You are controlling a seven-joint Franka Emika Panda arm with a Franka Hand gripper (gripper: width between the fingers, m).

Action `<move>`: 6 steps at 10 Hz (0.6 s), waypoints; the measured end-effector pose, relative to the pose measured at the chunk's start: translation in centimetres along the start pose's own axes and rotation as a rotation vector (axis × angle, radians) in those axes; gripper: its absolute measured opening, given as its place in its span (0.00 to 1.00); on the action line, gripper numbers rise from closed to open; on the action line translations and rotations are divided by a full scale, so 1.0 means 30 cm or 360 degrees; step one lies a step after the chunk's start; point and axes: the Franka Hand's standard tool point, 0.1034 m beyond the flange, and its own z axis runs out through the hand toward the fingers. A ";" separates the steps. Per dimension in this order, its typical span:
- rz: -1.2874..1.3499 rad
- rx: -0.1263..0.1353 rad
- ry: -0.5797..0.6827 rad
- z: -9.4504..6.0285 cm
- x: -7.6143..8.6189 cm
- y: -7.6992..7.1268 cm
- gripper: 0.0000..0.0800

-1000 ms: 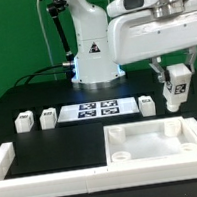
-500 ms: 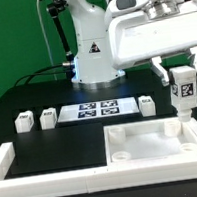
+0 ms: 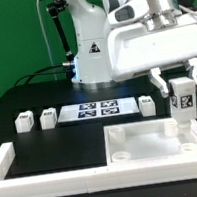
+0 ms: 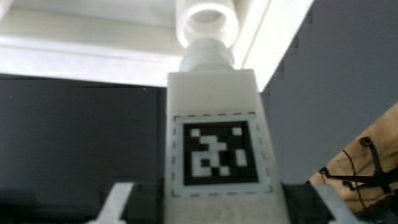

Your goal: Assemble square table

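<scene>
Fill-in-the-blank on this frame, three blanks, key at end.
1. The gripper is shut on a leg held ____.
2. ____ other legs lie loose near the marker board.
3. The held leg is above a ____ of the square slab.
Missing words: upright; three; corner.

Leg (image 3: 181, 104) in pincer (image 3: 178, 86) at slab (image 3: 145, 147) corner

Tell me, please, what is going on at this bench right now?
The Panda arm's gripper holds one white table leg upright, its lower end at the near right corner of the square tabletop on the exterior view's right. Three more legs lie loose beside the marker board. Whether it is seated, I cannot tell.
</scene>
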 end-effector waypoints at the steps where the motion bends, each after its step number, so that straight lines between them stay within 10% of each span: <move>1: 0.0007 0.0001 0.0000 0.022 0.004 0.003 0.36; 6: -0.0016 0.0014 -0.0031 0.052 -0.028 -0.017 0.36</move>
